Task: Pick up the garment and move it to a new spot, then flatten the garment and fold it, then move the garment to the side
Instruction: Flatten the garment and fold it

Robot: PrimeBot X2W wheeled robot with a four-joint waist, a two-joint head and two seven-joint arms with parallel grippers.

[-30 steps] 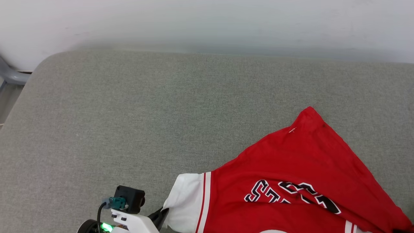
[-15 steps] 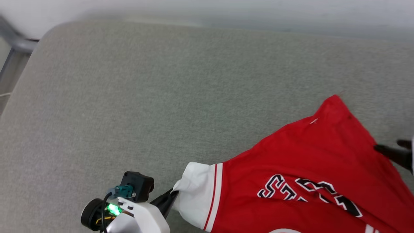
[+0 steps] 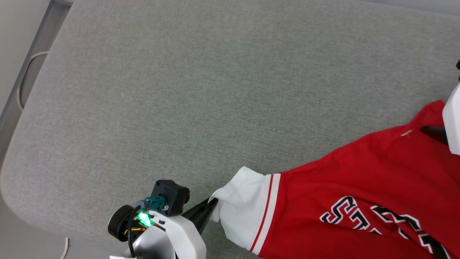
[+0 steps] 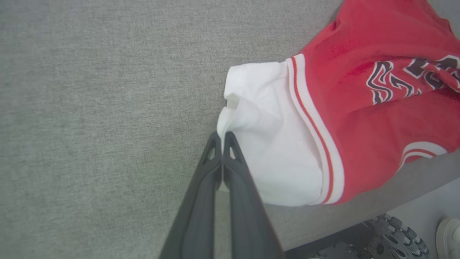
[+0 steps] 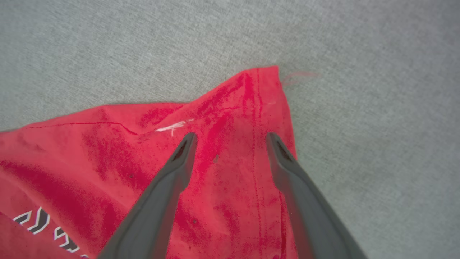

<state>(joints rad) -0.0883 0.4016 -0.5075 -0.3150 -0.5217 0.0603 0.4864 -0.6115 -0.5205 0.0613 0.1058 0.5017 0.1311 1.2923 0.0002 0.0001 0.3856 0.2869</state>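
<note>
The garment (image 3: 359, 180) is a red shirt with a white sleeve (image 3: 244, 205), red-white striped trim and black white-outlined lettering. It lies spread over the lower right of the grey padded surface (image 3: 179, 90). My left gripper (image 3: 212, 204) is shut on the edge of the white sleeve (image 4: 266, 144); the left wrist view shows its fingertips (image 4: 222, 136) pinched together on the cloth. My right gripper (image 5: 230, 138) is open, its fingers (image 5: 179, 162) spread just above the garment's far red corner (image 5: 258, 90). At the right edge of the head view the right gripper (image 3: 431, 131) shows one dark finger.
The padded surface's rounded left edge (image 3: 21, 126) drops to a pale floor where a cable (image 3: 25, 72) lies. In the left wrist view the surface's near edge, my wheeled base (image 4: 388, 237) and a person's white shoe (image 4: 449, 230) show.
The head camera has tilted down and the picture has shifted. My right gripper has come in from the right, opened, and now hovers over the red corner. The left gripper keeps its hold on the sleeve.
</note>
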